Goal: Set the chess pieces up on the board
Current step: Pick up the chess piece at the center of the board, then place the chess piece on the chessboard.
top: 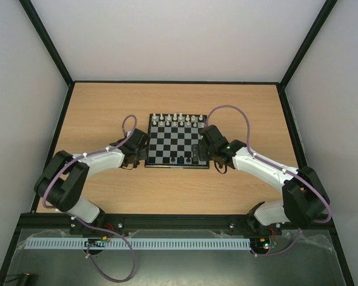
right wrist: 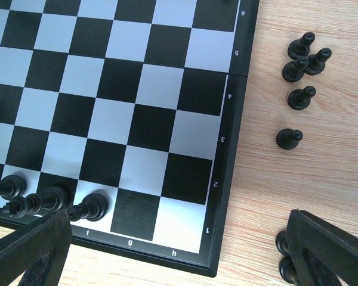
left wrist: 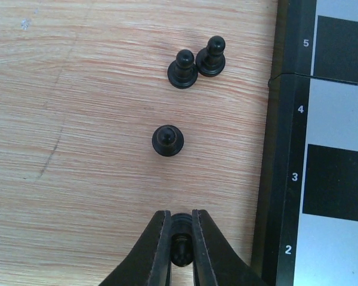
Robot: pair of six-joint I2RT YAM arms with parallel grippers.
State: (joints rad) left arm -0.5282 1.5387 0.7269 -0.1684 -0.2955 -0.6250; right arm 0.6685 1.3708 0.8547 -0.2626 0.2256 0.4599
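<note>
The board [top: 178, 143] lies mid-table. White pieces [top: 178, 119] line its far rows. My left gripper [left wrist: 180, 238] is shut on a small black piece [left wrist: 181, 225], low over the wood just left of the board's border [left wrist: 286, 149]. Three black pawns [left wrist: 167, 140] stand on the wood ahead of it. My right gripper [right wrist: 179, 221] is open wide and empty over the board's near right corner [right wrist: 227, 179]. Black pieces [right wrist: 92, 205] stand on the near row by the f file. Several loose black pawns [right wrist: 301, 97] stand on the wood right of the board.
Two more black pieces [right wrist: 283, 244] sit right beside my right finger [right wrist: 328, 250]. The wooden table [top: 107, 107] is ringed by a dark frame and pale walls. In the top view my left gripper [top: 141, 155] and right gripper [top: 198, 154] flank the board's near corners.
</note>
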